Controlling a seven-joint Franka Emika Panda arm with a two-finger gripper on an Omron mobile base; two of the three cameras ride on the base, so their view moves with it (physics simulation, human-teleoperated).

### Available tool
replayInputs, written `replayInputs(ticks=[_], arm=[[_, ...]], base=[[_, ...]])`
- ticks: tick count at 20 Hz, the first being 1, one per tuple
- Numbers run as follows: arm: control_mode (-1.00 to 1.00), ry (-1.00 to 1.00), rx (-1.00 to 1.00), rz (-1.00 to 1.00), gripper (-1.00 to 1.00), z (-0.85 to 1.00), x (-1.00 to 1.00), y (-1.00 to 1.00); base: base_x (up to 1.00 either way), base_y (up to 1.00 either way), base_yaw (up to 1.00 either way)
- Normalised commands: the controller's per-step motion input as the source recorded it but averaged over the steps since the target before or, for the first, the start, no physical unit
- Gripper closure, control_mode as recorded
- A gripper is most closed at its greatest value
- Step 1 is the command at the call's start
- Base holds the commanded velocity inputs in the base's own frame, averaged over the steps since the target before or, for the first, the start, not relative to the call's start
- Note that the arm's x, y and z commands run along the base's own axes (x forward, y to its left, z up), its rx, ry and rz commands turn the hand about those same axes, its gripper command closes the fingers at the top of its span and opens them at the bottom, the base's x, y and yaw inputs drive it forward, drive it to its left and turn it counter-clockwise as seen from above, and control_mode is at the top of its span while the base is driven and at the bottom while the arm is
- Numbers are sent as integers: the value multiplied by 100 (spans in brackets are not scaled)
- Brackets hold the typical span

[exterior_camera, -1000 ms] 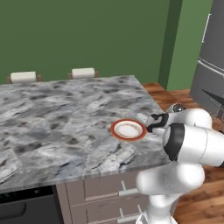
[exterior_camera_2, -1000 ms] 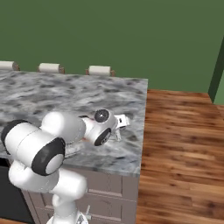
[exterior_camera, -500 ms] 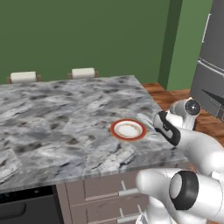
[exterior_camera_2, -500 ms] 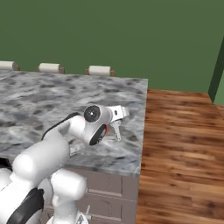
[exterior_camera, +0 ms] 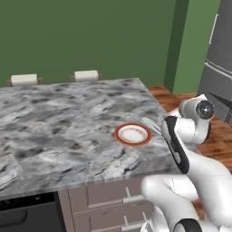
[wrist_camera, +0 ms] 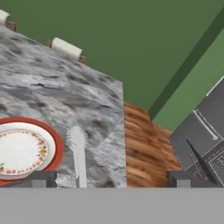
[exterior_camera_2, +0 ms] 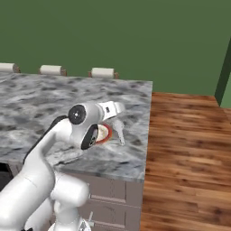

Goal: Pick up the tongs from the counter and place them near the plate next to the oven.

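Note:
The tongs point(wrist_camera: 78, 154) lie flat on the marbled counter point(wrist_camera: 52, 92), ridged end away from me, just beside the plate point(wrist_camera: 22, 151) with its red-orange rim. My gripper point(wrist_camera: 111, 183) hovers above them, open, its dark fingertips point(wrist_camera: 43, 179) far apart and nothing between them. From the right base camera the tongs point(exterior_camera_2: 120, 131) rest by the counter's right edge, next to the half-hidden plate point(exterior_camera_2: 105, 133), below my white hand point(exterior_camera_2: 112, 108). The plate point(exterior_camera: 132, 134) also shows near the counter's right end. I cannot tell which appliance is the oven.
A tall grey steel appliance point(exterior_camera: 219, 77) stands right of the counter over wooden floor point(exterior_camera_2: 185, 149). A dark-fronted unit point(exterior_camera: 25, 217) sits under the counter at lower left. Chair backs point(exterior_camera: 86, 74) line the far side. The counter edge point(wrist_camera: 123, 144) runs right beside the tongs.
The arm has folded back toward the base and the hand has lifted a little off the counter. The tongs stay lying beside the plate. The jaws remain open.

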Motion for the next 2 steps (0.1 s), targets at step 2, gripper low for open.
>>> replayInputs(ticks=[2], arm=[[-100, 0, -1, 0, -100, 41, -22, 0]], base=[[0, 0, 0]])
